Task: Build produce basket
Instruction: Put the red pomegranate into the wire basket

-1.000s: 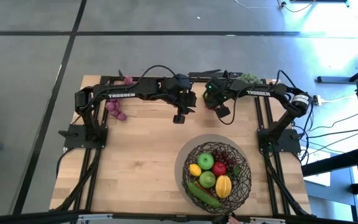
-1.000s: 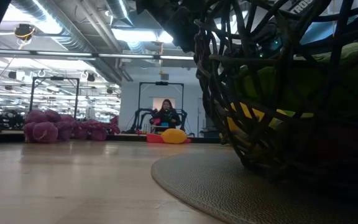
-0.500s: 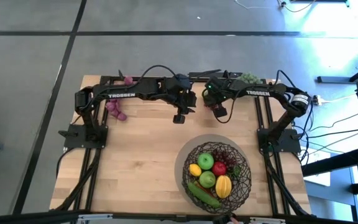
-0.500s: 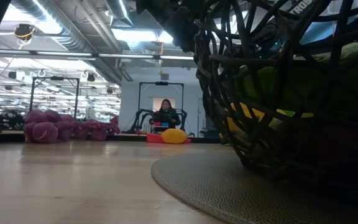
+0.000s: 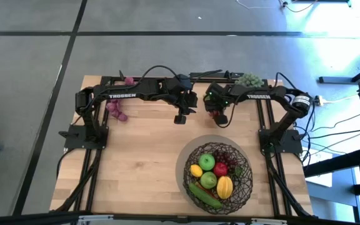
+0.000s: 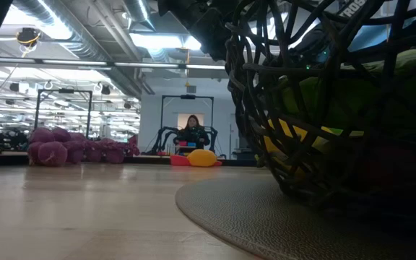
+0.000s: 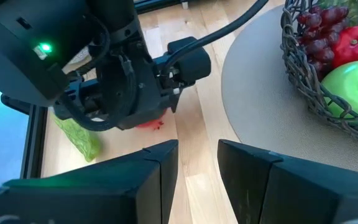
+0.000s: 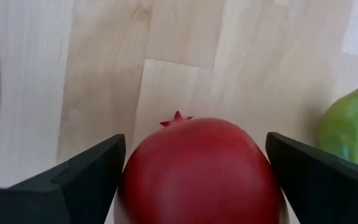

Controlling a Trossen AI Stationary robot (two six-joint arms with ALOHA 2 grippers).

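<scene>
Right wrist view: we are straddling the red fruit (image 8: 199, 165) with our right gripper (image 8: 194, 171), fingers spread wide, not yet gripping.

- basket (image 5: 245, 177): dark woven wire bowl, upright on a round grey mat, near edge of table, right of centre
- produce in it: green apples (image 5: 207, 162), red apple (image 5: 220, 169), lemon (image 5: 196, 170), cucumber (image 5: 204, 195), red grapes (image 7: 321, 20)
- red round fruit (image 8: 199, 167): on table, between right gripper's (image 8: 199, 174) spread fingers
- purple grapes (image 5: 115, 109): far left, on table
</scene>
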